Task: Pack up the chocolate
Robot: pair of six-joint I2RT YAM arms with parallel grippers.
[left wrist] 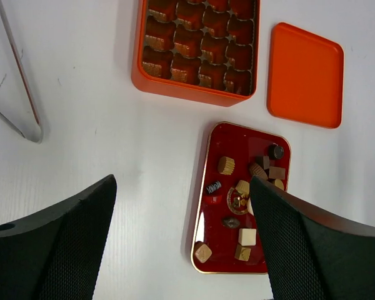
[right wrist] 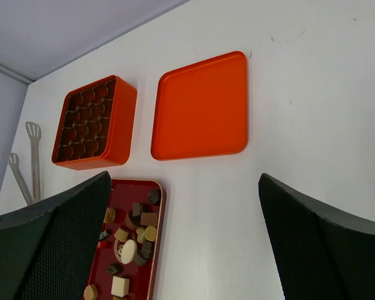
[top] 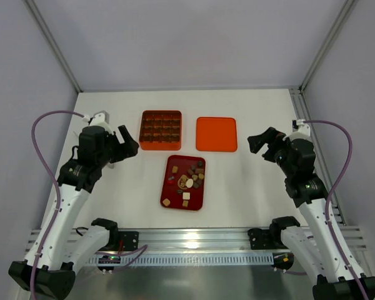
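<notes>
The left gripper (top: pixel 126 145) and right gripper (top: pixel 260 142) both gape wide, holding nothing; the small brown, tan and cream chocolate pieces (top: pixel 189 178) lie scattered in the dark red rectangular tray (top: pixel 174 161) between them; best to straddle one outlying piece squarely.

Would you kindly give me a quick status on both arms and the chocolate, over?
Left end effector open, empty. Right end effector open, empty. Chocolate loose in red tray; orange box uncovered, lid beside it. Nothing in the way.
</notes>
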